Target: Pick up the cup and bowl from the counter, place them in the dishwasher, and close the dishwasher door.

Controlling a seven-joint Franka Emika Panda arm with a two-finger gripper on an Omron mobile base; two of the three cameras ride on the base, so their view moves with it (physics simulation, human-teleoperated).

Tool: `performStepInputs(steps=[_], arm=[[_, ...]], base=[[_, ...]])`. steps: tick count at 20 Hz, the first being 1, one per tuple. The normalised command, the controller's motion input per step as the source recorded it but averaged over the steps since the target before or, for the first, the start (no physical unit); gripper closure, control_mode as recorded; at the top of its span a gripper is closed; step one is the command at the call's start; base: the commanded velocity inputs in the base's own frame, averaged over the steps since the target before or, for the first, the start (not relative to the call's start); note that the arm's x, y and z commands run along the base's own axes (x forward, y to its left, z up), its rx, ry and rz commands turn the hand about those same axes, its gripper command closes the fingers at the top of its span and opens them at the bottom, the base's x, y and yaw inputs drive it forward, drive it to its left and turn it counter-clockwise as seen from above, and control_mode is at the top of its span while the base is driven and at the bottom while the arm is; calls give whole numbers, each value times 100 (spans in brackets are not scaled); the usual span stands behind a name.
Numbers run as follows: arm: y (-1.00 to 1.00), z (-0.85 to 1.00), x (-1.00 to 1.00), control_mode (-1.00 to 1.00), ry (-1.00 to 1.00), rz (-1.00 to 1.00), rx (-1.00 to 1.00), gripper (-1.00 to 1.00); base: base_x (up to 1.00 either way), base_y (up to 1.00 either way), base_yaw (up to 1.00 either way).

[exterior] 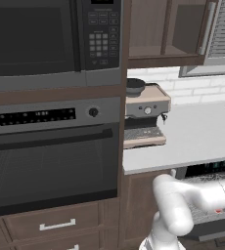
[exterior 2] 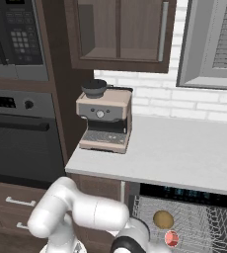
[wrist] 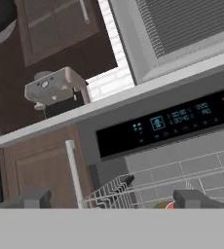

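Observation:
The dishwasher (exterior 2: 184,193) stands open under the counter (exterior 2: 174,148), with its grey wire rack (exterior 2: 199,222) pulled out. In the rack the tan bowl (exterior 2: 163,219) sits just behind the red cup (exterior 2: 171,238), the two nearly touching. My gripper (wrist: 116,199) is open and holds nothing. It hangs low in front of the rack (wrist: 153,187), facing the lit control strip (wrist: 172,121). A sliver of the cup (wrist: 169,205) peeks between the wires beside my right fingertip (wrist: 196,198). The dishwasher door is lowered under the rack.
An espresso machine (exterior 2: 104,123) with a black pot-like vessel (exterior 2: 94,88) stands at the counter's left end. A black glass-fronted oven (exterior: 51,161) and a microwave (exterior: 51,39) fill the tall unit to the left. Wall cabinets (exterior 2: 120,34) hang above.

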Motion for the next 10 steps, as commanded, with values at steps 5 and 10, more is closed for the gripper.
performStepInputs(steps=[5,10], arm=[[-5,-18,21,-100,17,-16,-3,-100],[-18,-32,20,-100,10,2,0,-100]], base=[[0,0,0],[0,0,0]])
